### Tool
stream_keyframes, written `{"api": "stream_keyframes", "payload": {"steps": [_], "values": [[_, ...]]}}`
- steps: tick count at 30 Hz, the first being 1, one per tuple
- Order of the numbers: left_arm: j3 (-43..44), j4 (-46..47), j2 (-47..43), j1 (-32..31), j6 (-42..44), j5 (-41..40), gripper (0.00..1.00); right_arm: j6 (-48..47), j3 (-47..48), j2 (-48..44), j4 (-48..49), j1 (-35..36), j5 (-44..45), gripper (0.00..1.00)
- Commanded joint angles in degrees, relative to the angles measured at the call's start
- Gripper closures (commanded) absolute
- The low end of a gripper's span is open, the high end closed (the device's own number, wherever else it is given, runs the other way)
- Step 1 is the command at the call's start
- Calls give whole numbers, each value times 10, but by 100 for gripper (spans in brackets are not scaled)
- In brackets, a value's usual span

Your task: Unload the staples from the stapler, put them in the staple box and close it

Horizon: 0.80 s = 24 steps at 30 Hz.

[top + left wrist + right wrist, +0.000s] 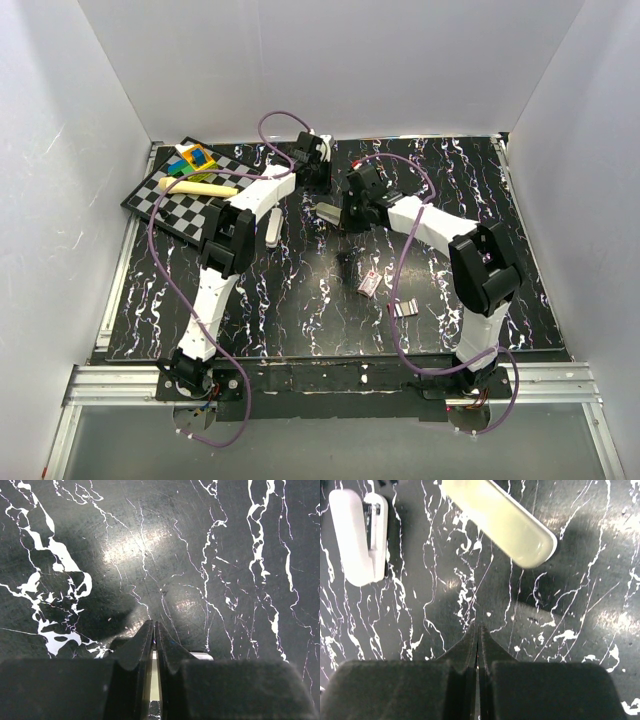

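Note:
The white stapler body lies on the black marbled table; in the right wrist view the stapler body shows metal in its open slot. A pale long stapler piece hangs tilted above its shadow, and the same piece is held in my left gripper. The left gripper is shut, with a pale strip pinched deep between its fingers. My right gripper stands beside that piece, and the right gripper is shut on nothing. A short shiny staple strip lies near the right arm.
A small pink box and a dark object lie mid-table. A checkerboard with coloured blocks and a yellow stick sits at the back left. White walls enclose the table on three sides.

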Motion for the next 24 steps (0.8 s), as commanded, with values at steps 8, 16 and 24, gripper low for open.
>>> {"api": "stream_keyframes", "payload": {"steps": [8,16,24], "values": [[-18,-2,-8,-13,5,-6,100,31,52,58,4,-17,10,99],[-64,-4,-26,-17,18,-26,100,45,69,81,0,-30,44,99],[-112,-4,-59,-18,24,-32,100,45,72,90,1,-40,66,99]]}}
